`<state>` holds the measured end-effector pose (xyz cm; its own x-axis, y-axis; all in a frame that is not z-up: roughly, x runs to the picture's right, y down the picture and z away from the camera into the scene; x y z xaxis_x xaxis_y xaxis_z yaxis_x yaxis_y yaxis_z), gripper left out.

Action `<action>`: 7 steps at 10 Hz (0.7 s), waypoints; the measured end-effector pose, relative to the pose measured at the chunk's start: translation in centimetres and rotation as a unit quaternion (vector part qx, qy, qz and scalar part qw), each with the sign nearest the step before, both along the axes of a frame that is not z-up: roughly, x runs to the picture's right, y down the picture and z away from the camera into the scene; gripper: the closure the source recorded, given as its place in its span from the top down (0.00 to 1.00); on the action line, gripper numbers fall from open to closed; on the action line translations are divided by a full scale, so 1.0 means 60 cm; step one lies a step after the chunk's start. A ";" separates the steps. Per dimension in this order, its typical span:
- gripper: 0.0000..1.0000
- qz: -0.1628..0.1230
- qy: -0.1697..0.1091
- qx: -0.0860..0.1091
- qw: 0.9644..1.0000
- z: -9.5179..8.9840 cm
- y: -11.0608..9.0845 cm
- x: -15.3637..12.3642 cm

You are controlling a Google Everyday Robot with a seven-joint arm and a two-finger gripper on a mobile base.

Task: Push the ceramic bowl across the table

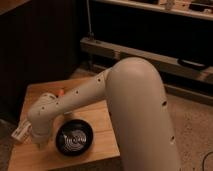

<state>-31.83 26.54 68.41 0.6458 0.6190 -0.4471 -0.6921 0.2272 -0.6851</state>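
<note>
Dark walls and a long shelf fill the back of the room. The small wooden table (37,92) stands in front. The ceramic bowl (74,139), black with white rings, sits near its front edge. The gripper (38,143) hangs low just beside the bowl, on the big white arm (135,100). I cannot tell if it is open or closed.

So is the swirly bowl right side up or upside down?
Right side up: the white swirl inside the bowl shows, and it sits flat on the table. The hand is low beside it.
</note>
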 end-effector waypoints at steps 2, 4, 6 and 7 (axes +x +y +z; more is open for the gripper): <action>0.00 -0.002 0.001 0.003 1.000 0.009 0.006 0.001; 0.00 0.001 0.005 0.003 1.000 0.022 0.012 0.004; 0.00 0.005 0.009 0.000 1.000 0.038 0.016 0.009; 0.00 0.007 0.011 -0.001 1.000 0.044 0.017 0.012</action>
